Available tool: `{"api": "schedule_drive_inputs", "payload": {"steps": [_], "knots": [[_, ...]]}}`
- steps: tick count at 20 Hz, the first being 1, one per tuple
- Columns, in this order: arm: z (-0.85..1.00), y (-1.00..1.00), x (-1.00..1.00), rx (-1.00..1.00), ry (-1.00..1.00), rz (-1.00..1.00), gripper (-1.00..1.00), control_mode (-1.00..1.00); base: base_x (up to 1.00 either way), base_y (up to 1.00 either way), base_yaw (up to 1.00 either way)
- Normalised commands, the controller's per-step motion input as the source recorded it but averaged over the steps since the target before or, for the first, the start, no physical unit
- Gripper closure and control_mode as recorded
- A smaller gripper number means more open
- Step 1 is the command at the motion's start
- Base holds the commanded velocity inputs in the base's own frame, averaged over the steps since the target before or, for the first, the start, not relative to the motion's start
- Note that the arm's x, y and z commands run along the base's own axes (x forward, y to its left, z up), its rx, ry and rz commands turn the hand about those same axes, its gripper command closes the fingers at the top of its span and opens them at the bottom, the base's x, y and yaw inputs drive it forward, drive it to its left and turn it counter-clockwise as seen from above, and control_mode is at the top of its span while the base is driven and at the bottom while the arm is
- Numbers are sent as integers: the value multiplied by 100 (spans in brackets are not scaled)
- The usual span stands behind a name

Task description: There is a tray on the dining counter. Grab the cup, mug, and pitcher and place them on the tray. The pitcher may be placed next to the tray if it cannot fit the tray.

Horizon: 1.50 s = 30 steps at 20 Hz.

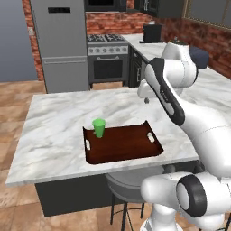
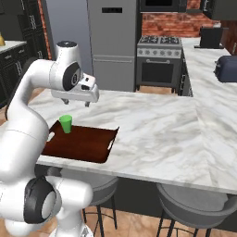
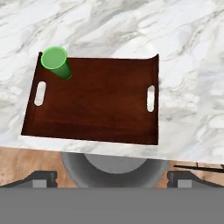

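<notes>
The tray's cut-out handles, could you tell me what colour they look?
White, against the dark reddish-brown tray; clearest in the hand view.

fridge [image 1: 61, 43] | oven [image 1: 107, 61] | stool [image 3: 114, 168] under counter edge | toaster [image 2: 227, 68]

Glossy white rounded arm [image 1: 189, 117] segments, dark joint bands; claw [image 2: 76, 101] tips seemingly dark.

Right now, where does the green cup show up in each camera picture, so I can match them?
Left base view: the green cup stands upright in the wooden tray's far left corner, left of picture centre.
Right base view: cup at left, in the tray's far corner.
Hand view: cup at upper left, seen from above.
Shared landmark: the tray's white cut-out handle beside the cup.
</notes>
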Motion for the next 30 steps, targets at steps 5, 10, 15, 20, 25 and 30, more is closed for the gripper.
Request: {"api": "schedule_drive_inputs", "payload": {"steps": [5,10,15,20,25,30], "knots": [[18,-20,-48,0,0,0,-100,-100,0,0,0],[8,-5,-33,0,0,0,-100,-100,0,0,0],[0,0,-18,-5,0,0,-100,-100,0,0,0],[0,0,-5,-4,0,0,-100,-100,0,0,0],[0,0,-9,0,0,-1,-100,100,-32,0,-2],[0,0,0,0,0,0,-100,100,-98,76,-3]]}}
